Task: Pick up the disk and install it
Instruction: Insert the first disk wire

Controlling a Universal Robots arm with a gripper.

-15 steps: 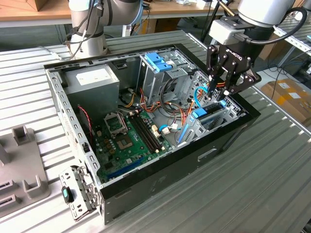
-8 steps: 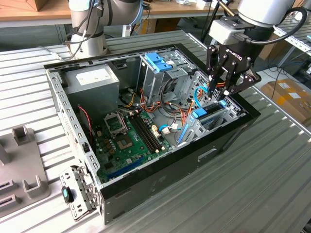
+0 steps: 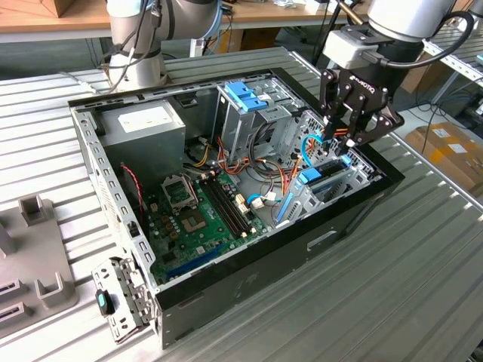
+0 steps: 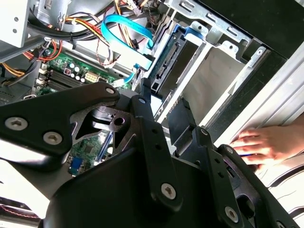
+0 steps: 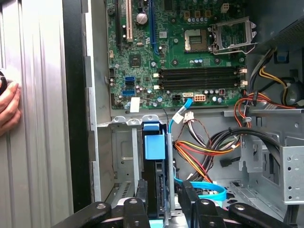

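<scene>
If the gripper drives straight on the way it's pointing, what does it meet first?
Most likely the disk, standing on edge in the bay, right in line with the gripper. Depth is unclear, so I cannot tell whether the two are touching.

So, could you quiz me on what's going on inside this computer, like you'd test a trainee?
1. True or false: the disk lies flat on the motherboard.
2. The end effector hovers nearest to: A) the power supply, B) the disk, C) the motherboard.
3. What lies on the table beside the case?
Key: 1 false, it stands on edge. 2 B. 3 a grey plastic fixture.
</scene>
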